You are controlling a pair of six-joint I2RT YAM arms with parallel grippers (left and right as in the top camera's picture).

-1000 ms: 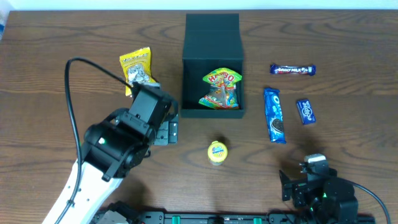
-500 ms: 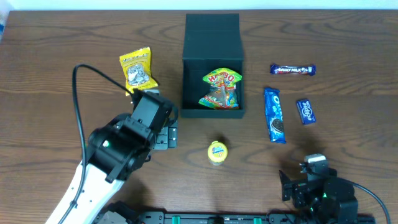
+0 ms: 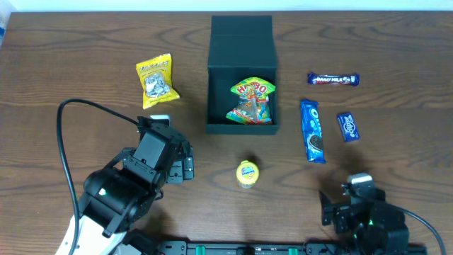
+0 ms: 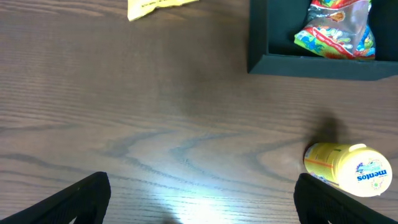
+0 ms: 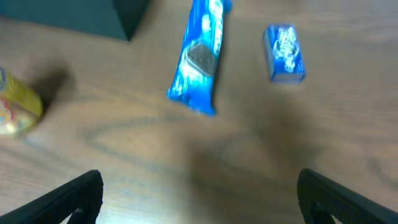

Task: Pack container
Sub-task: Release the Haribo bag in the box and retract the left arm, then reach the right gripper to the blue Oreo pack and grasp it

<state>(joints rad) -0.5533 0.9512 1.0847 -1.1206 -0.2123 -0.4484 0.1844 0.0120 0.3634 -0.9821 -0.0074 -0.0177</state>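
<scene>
The dark teal-black container (image 3: 241, 128) stands open at the middle back, its flap lid (image 3: 242, 34) folded away. A Haribo packet (image 3: 251, 100) lies inside it. My left gripper (image 3: 185, 168) is open and empty, front-left of the container and left of a yellow Mentos tub (image 3: 247, 173). In the left wrist view the gripper (image 4: 202, 205) is open over bare wood, with the tub (image 4: 348, 169) by the right finger and the container (image 4: 273, 63) above. My right gripper (image 3: 331, 207) is open and empty at the front right; it also shows in the right wrist view (image 5: 205, 202).
A yellow snack packet (image 3: 155, 80) lies left of the container. Right of it lie a blue Oreo packet (image 3: 311, 131), a small blue bar (image 3: 347, 127) and a dark chocolate bar (image 3: 333, 79). The right wrist view shows the Oreo packet (image 5: 200, 56) and the small bar (image 5: 285, 53).
My left arm has drawn back toward the front left, away from the container, with its gripper open and empty. The right arm has not moved.
</scene>
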